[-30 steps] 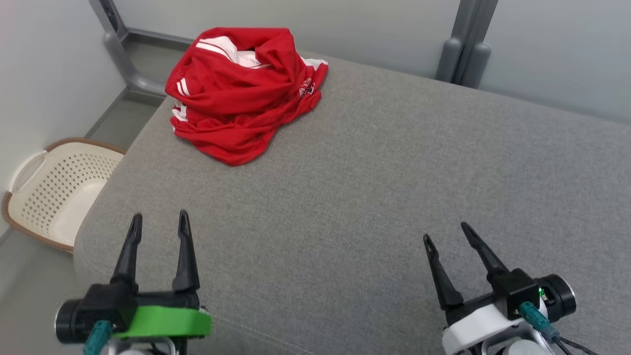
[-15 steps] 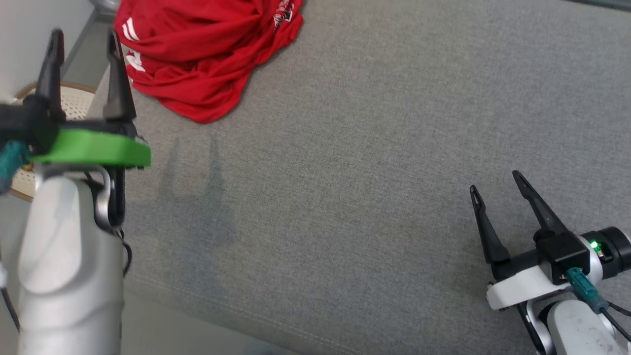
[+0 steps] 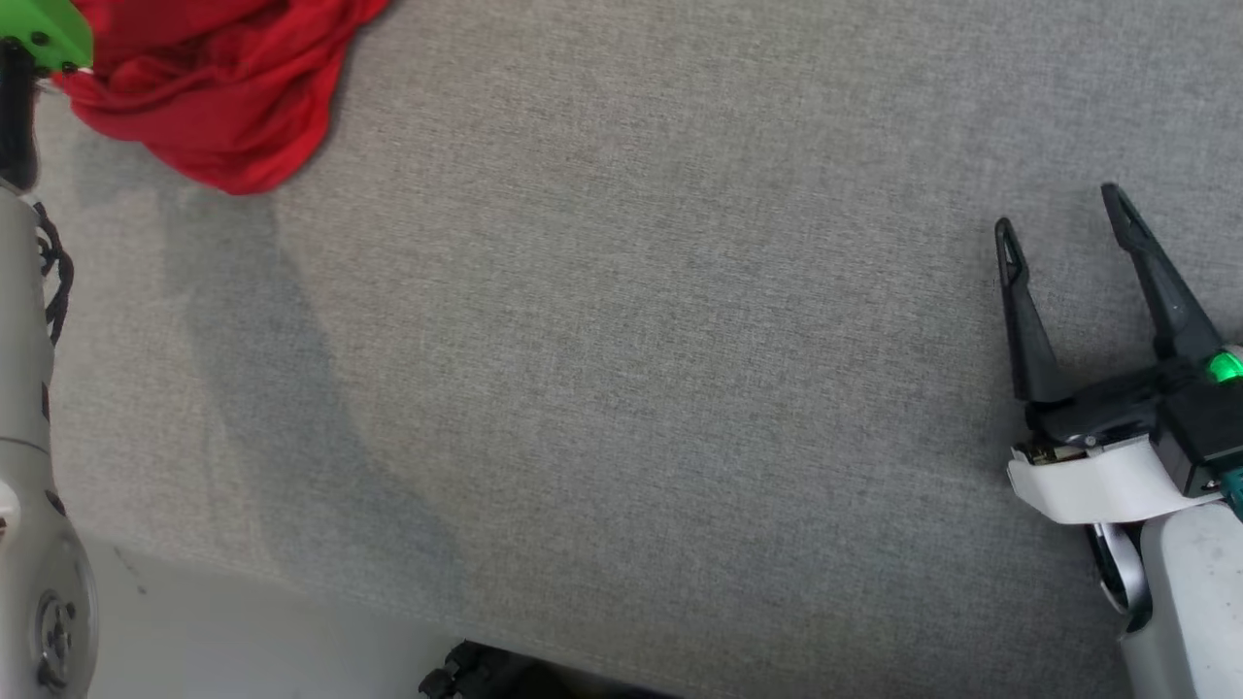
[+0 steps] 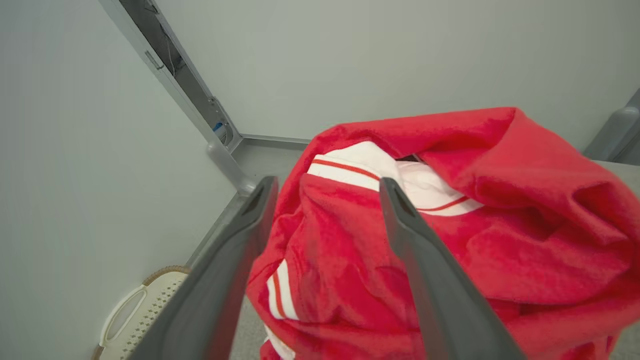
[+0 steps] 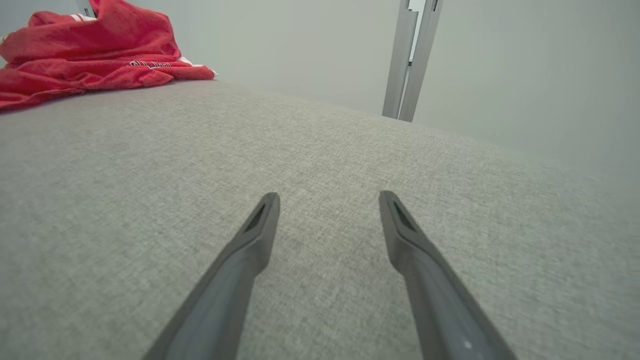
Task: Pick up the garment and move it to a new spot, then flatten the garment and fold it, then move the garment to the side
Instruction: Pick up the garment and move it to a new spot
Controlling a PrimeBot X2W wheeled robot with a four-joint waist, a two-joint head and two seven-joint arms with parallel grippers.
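Observation:
The garment [image 3: 209,102] is a crumpled red shirt with white stripes, lying in a heap at the far left of the grey padded table [image 3: 631,340]. In the left wrist view the garment [image 4: 475,240] looms close behind my left gripper [image 4: 325,187], whose fingers stand open with the cloth's near edge showing between them; I cannot tell whether they touch it. My right gripper [image 3: 1058,209] is open over bare table at the right, far from the garment [image 5: 90,55], and its fingers [image 5: 260,225] hold nothing.
A cream perforated laundry basket [image 4: 135,315] sits on the floor beside the table's left end. Grey walls with a metal post [image 5: 410,60] stand behind the table. The table's near edge [image 3: 291,582] runs along the bottom of the head view.
The head camera has tipped down and shifted, so the garment slid to the top-left corner. My left arm has reached forward toward the garment, its fingers leaving the head view. The right gripper stays open.

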